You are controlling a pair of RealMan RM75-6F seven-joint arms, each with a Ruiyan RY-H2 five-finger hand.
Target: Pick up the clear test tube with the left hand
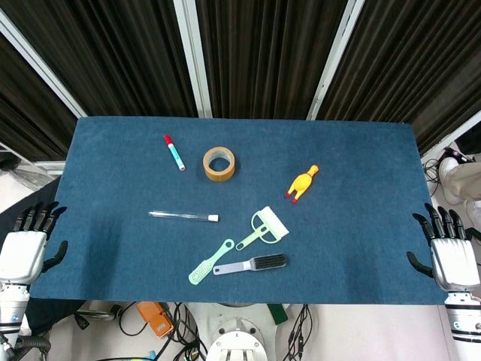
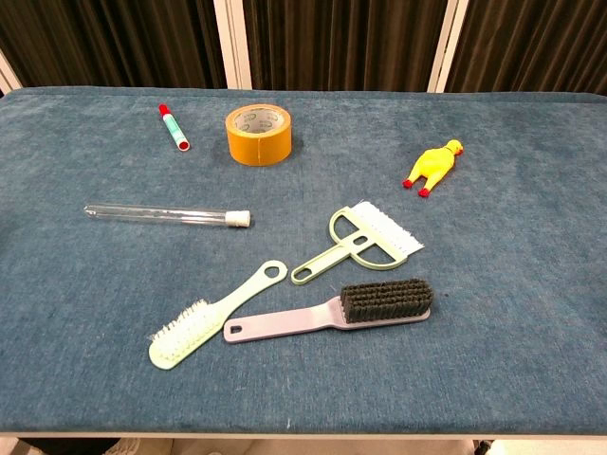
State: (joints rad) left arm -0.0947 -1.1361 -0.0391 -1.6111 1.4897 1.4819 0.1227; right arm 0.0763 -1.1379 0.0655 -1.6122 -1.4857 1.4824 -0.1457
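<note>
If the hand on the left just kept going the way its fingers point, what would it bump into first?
Probably nothing. The left hand sits off the table's left edge, fingers pointing up along it. The test tube lies off to the side, not ahead, though depth is unclear.

White-backed left robot hand and right robot hand, black fingers, silver-white wrists.

Take the tape roll as your landmark on the table. The marker lies to its left. The rubber chicken lies well to its right, slightly nearer you. The test tube lies nearer you than the roll and a little left, lengthwise across the table. The three brushes cluster nearer still, to the roll's right front. Your left hand rests far left of the roll, past the table's edge; your right hand rests far right.
</note>
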